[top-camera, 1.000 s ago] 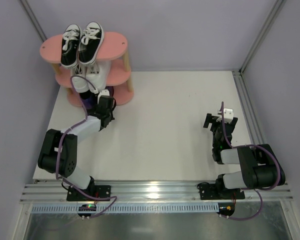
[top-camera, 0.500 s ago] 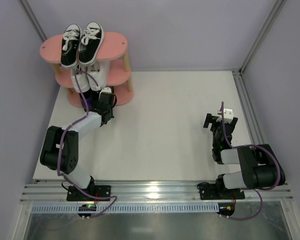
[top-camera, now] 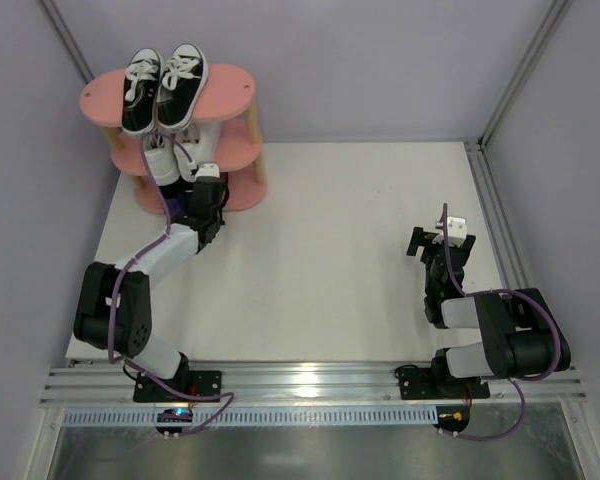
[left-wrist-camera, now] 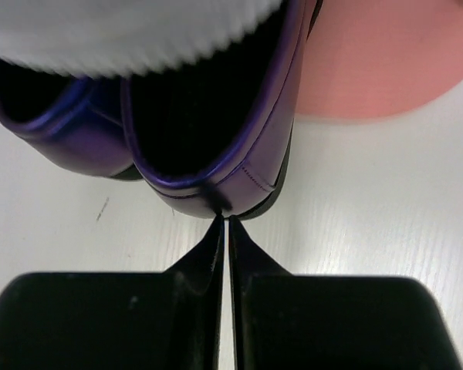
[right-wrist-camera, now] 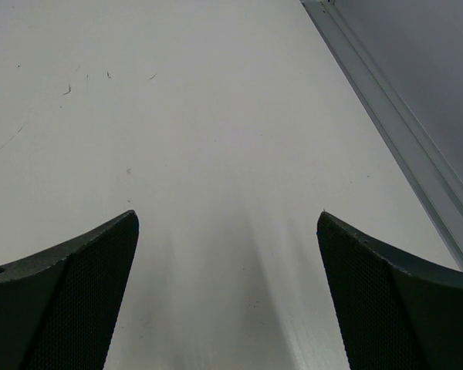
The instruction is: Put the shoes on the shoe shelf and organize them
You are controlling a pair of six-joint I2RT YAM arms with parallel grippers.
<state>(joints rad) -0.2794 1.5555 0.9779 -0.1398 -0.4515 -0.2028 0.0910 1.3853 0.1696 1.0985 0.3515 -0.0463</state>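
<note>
Down at the foot of the shoe shelf (top-camera: 230, 95), the left gripper (left-wrist-camera: 225, 220) is clenched completely, its two fingers pressed flat against each other with only a hairline seam between them. Nothing is caught in that seam. The joined tips rest against the back of the heel of one of the purple shoes (left-wrist-camera: 255, 173), the one lying nearer the open end of the shelf's lowest pink board (left-wrist-camera: 378, 62). Its mate (left-wrist-camera: 69, 146) lies just beside it, touching or nearly so, on the side away from that open end. Both heels stick out past the edge of the board over the white table (left-wrist-camera: 370, 223); their toes are hidden beneath the blurred sole of a white sneaker (left-wrist-camera: 123, 31) on the tier above.

From overhead, the left gripper (top-camera: 202, 182) reaches in at the front of the shelf, low beside the bottom tier. The white sneakers (top-camera: 195, 140) sit on the middle board, and the black sneakers (top-camera: 163, 88) stand side by side near the middle of the top board.

Well apart from the shelf, across the table, the right gripper (right-wrist-camera: 228, 217) hangs with its fingers spread wide, grasping nothing and touching nothing, only bare tabletop between them.
</note>
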